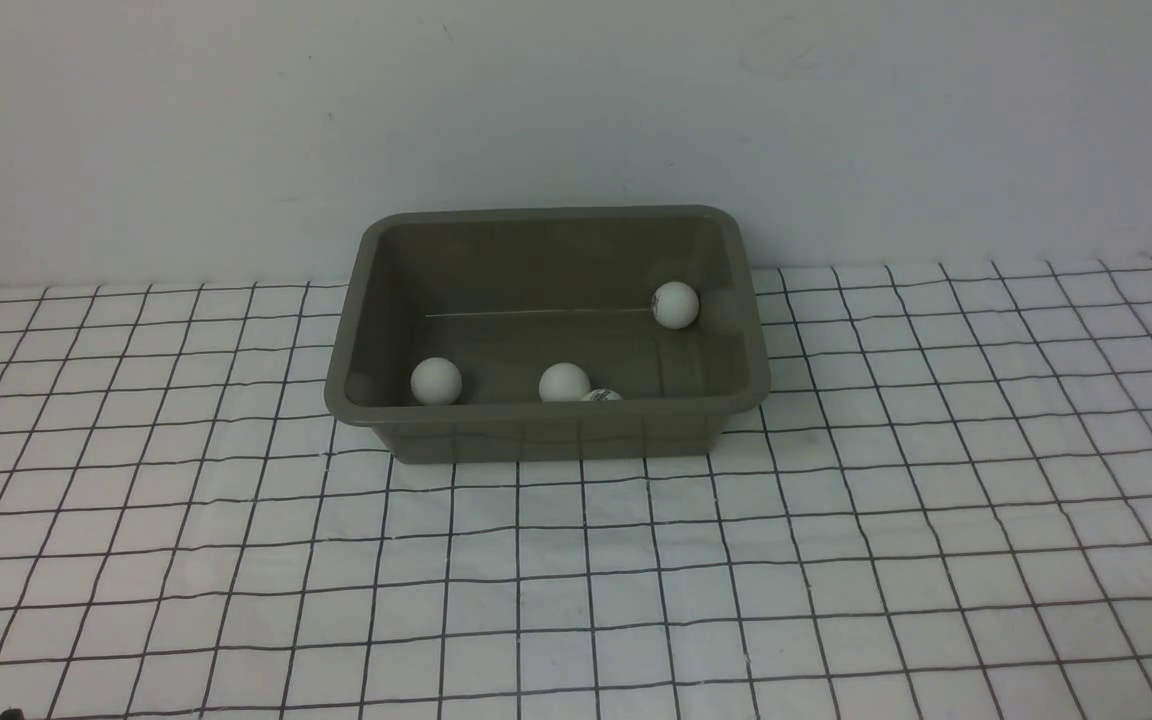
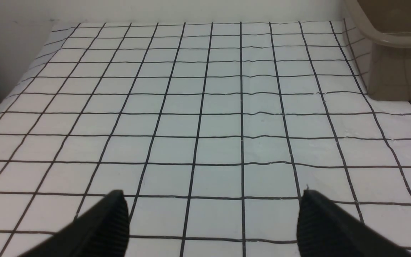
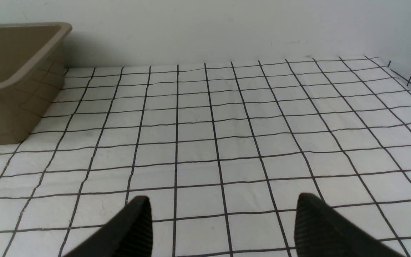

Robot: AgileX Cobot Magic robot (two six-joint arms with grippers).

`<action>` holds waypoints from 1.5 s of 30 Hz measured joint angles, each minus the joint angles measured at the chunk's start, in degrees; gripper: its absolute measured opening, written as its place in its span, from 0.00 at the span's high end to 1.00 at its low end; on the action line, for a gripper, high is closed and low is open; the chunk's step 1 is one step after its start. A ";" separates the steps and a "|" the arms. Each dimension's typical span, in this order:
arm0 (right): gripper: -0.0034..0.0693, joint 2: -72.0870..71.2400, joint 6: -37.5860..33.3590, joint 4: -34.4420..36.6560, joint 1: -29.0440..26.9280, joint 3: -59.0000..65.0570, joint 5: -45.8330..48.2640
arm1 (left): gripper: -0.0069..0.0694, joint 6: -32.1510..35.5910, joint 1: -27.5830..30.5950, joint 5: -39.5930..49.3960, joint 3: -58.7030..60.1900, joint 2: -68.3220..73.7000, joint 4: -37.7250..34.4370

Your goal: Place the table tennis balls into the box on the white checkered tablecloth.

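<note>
While our left claw (image 2: 211, 217) and right claw (image 3: 223, 221) both hang wide and empty over bare white checkered tablecloth (image 1: 836, 560), the work looks finished. The box (image 1: 546, 428) sits at the far middle of the cloth, and all four table tennis balls (image 1: 675, 304) lie inside — three along its near wall, one at the far right. We judge nothing is left to fetch — the next move is just to keep the arms clear.

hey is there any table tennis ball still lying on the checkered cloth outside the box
No, the front view shows all four table tennis balls inside the box.
</note>
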 joint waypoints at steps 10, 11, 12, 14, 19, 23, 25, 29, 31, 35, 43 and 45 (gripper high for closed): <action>0.29 0.00 0.23 -0.04 0.07 0.00 -0.05 | 0.16 0.00 0.00 0.00 0.00 0.00 0.00; 0.29 0.00 0.23 -0.04 0.07 0.00 -0.05 | 0.16 0.00 0.00 0.00 0.00 0.00 0.00; 0.29 0.00 0.23 -0.04 0.07 0.00 -0.05 | 0.16 0.00 0.00 0.00 0.00 0.00 0.00; 0.29 0.00 -0.22 -0.04 0.07 0.00 -0.05 | 0.16 0.00 0.00 0.00 0.00 0.00 0.00; 0.29 0.00 -2.56 -0.14 0.07 0.00 -0.05 | 0.16 0.00 0.00 0.00 0.00 0.00 0.00; 0.29 0.00 -2.99 -0.08 0.07 -0.18 1.10 | 0.16 0.00 0.00 0.00 0.00 0.00 0.00; 0.29 0.00 -3.67 -0.03 0.07 -0.29 1.62 | 0.16 0.00 0.00 0.00 0.00 0.00 0.00; 0.29 0.00 -4.49 0.02 0.07 -0.39 2.04 | 0.16 0.00 0.00 0.00 0.00 0.00 0.00; 0.29 0.00 -5.03 0.02 0.07 -0.39 2.10 | 0.16 0.00 0.00 0.00 0.00 0.00 0.00; 0.29 0.00 -6.36 0.02 0.07 -0.39 2.16 | 0.16 0.00 0.00 0.00 0.00 0.00 0.00; 0.29 0.00 -7.93 0.12 0.07 -0.29 1.98 | 0.16 0.00 0.00 0.00 0.00 0.00 0.00; 0.29 0.00 -7.94 0.19 0.07 -0.24 1.74 | 0.16 0.00 0.00 0.00 0.00 0.00 0.00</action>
